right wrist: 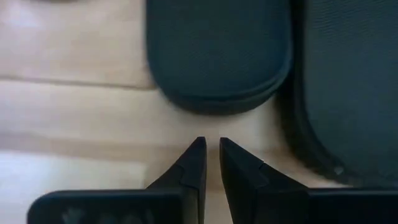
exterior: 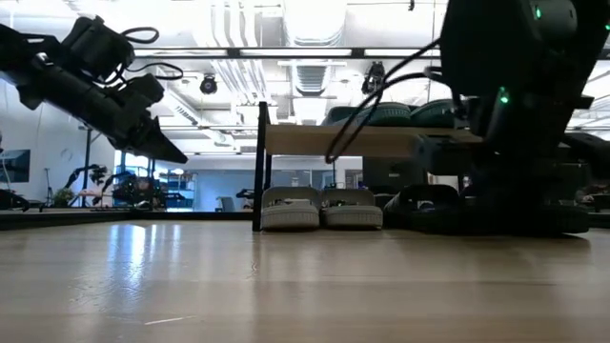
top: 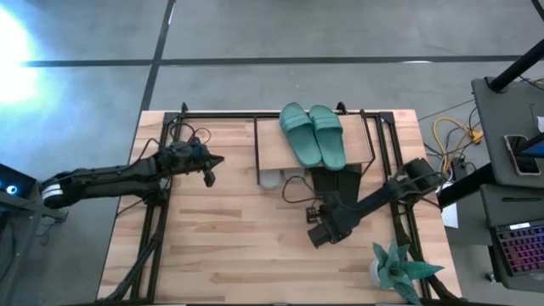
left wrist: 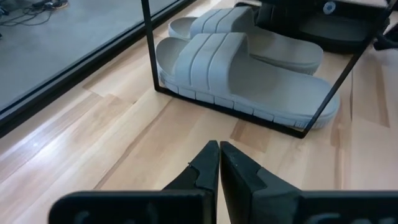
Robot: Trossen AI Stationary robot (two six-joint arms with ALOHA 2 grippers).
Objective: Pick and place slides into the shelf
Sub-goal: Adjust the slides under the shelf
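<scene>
The shelf (top: pixel 272 146) stands at the table's far middle, and the teal slides (top: pixel 313 134) lie on its plank top. Under the plank the grey slides (left wrist: pixel 249 68) rest soles down on the table, with the black slides (right wrist: pixel 217 56) to their right. My right gripper (right wrist: pixel 211 146) slants down just short of the black slides' rounded ends, its fingers shut but for a narrow slit, with nothing between them. My left gripper (left wrist: pixel 219 149) hovers shut above the table to the left of the shelf, pointing at the grey slides.
A small potted plant (top: pixel 395 268) stands at the near right corner. Black frame rails (top: pixel 157 221) run along the table's left and right sides. The shelf's thin wire legs (left wrist: pixel 149 43) stand around the grey slides. Bare wood (top: pixel 246 255) lies near the front.
</scene>
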